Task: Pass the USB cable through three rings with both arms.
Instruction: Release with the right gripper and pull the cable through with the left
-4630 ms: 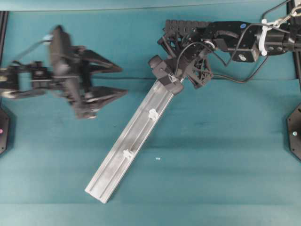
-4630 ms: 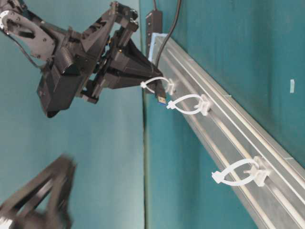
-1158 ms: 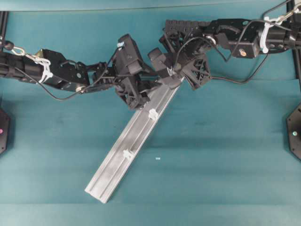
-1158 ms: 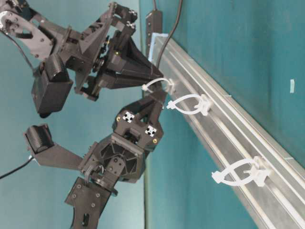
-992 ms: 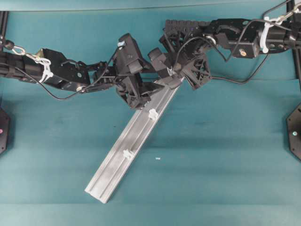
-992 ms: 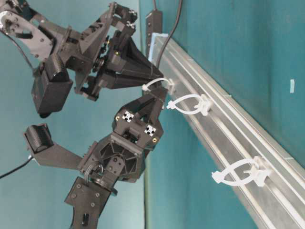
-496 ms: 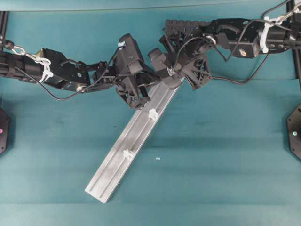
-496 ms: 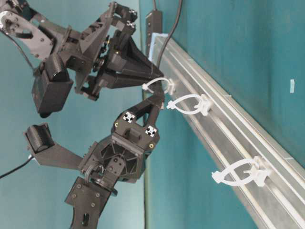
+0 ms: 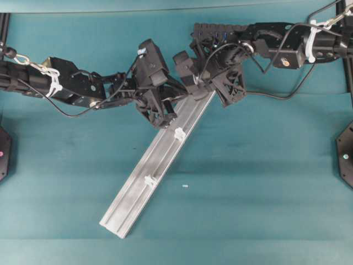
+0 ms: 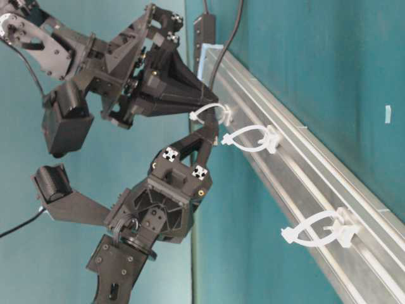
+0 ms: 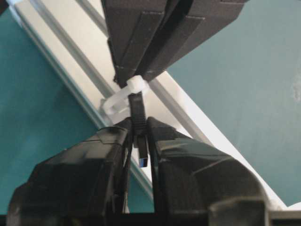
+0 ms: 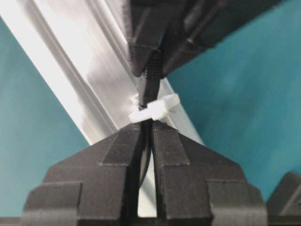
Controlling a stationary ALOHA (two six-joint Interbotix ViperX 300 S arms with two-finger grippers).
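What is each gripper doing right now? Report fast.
Left gripper: closed on the cable.
Right gripper: set narrowly around the cable; whether it grips cannot be told.

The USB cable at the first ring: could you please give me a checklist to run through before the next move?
1. USB cable threaded through the first ring: ok, its plug shows on the left gripper's side.
2. Left gripper shut on the plug end: ok.
3. Right gripper let go of the cable: cannot tell; its fingers stand close on either side of the cord.
4. Second ring open and unobstructed for the next pass: ok.
5. Third ring open and unobstructed: ok.
6. Rail lying flat on the table: ok.
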